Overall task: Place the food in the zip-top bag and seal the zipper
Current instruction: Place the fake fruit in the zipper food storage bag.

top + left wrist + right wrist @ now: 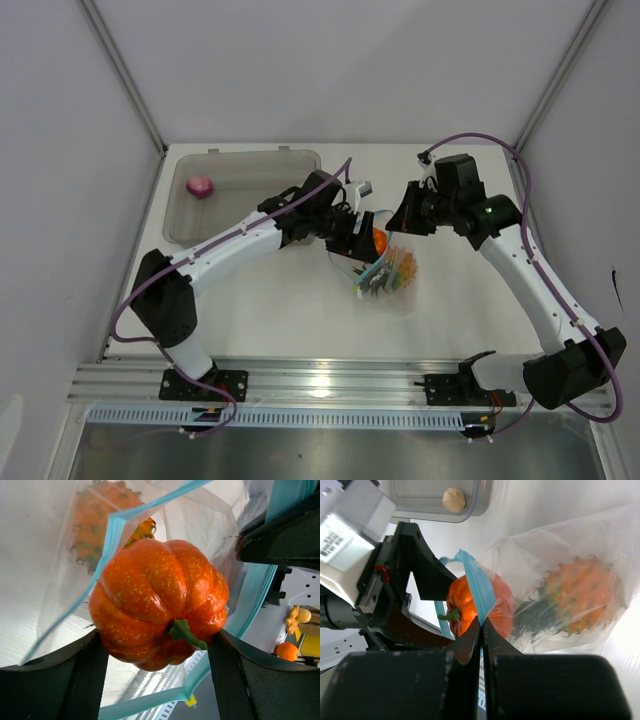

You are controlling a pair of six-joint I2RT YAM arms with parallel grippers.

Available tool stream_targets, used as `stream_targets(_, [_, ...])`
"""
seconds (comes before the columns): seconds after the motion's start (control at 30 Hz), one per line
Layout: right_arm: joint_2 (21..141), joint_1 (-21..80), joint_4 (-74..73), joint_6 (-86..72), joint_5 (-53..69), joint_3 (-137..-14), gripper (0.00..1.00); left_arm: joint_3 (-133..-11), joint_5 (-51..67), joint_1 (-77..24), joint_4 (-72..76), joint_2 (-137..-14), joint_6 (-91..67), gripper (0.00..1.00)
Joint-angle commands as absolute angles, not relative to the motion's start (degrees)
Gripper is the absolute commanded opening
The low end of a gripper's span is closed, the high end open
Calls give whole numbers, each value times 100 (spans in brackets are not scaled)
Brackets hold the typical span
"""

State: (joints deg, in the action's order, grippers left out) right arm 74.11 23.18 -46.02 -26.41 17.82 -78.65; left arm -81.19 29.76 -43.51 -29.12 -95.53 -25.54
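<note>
Top external: fixed, high behind both arm bases [200, 383], facing down over the table [280, 320]; distant, whole scene.
Left wrist: behind the left gripper [157, 645], facing along its jaws; very close.
Right wrist: behind the right gripper [481, 625], same aim, close.
Shared by all three: round orange [155, 595] pumpkin and zip-top bag [545, 545] between the grippers.

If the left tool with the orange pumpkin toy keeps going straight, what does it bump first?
Most likely the inside of the zip-top bag: the left tool points the pumpkin toy into its open mouth. The pineapple lies deeper, slightly to one side, though depth is hard to judge.
</note>
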Motion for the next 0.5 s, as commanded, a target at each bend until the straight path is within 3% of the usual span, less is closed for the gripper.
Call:
stream_targets(0.0, [7347, 2364, -4456, -2707, 1819, -8147, 0, -8438, 3270, -4456, -2901, -9589, -2347, 37])
stream_targets(0.1, [7356, 2364, -4447, -2707, 1810, -8165, 0, -8376, 3182, -4456, -2839, -9527, -2303, 63])
stream_targets(0.13, [7356, 2364, -4447, -2698, 1811, -8156, 0, -8385, 3182, -4456, -2839, -9519, -2251, 98])
stream_targets(0.47, [7286, 2355, -4421, -2716, 1793, -8095, 0, -7684, 2190, -4456, -2154, -8597, -2118, 99])
